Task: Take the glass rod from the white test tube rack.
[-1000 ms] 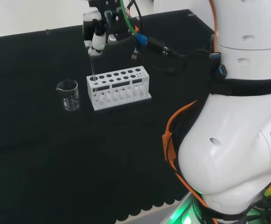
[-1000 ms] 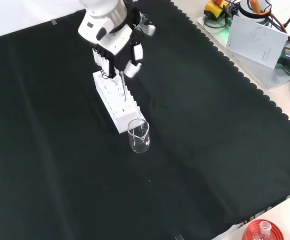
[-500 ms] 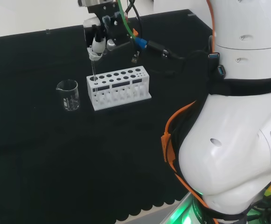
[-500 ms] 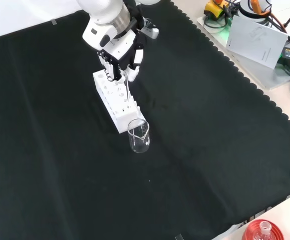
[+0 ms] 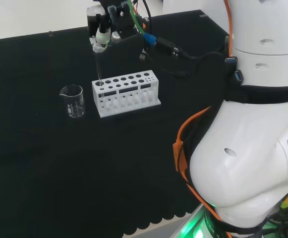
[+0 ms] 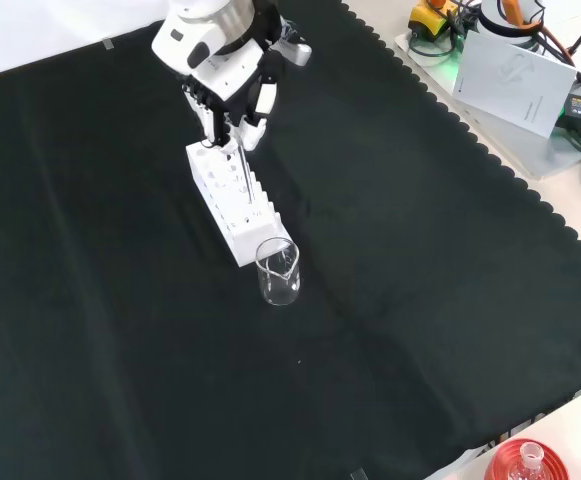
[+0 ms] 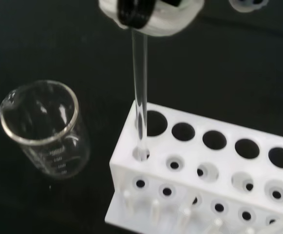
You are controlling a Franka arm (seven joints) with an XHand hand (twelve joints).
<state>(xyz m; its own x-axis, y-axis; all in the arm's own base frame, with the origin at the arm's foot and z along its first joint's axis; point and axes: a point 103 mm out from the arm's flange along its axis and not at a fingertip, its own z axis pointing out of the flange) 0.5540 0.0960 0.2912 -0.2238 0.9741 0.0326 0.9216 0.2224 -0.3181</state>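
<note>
The white test tube rack [image 5: 127, 92] [image 6: 234, 200] [image 7: 214, 190] stands on the black cloth. A clear glass rod [image 5: 98, 67] [image 6: 241, 175] [image 7: 140, 92] rises upright from the rack's end hole nearest the beaker. My hand [image 5: 103, 30] [image 6: 228, 75] is above that end of the rack, fingers [image 7: 148, 14] pinched on the rod's top. In the wrist view the rod's lower tip is still inside the end hole.
An empty clear glass beaker [image 5: 73, 100] [image 6: 278, 271] [image 7: 46, 129] stands close beside the rack's end. Papers and cables [image 6: 530, 70] lie beyond the cloth's edge. A red ribbed stand with a flask [image 6: 526, 462] sits at the front view's bottom edge.
The hand has risen above the rack with the rod pinched in it. The rod has slid upward a little in its hole; the rack and beaker have stayed put.
</note>
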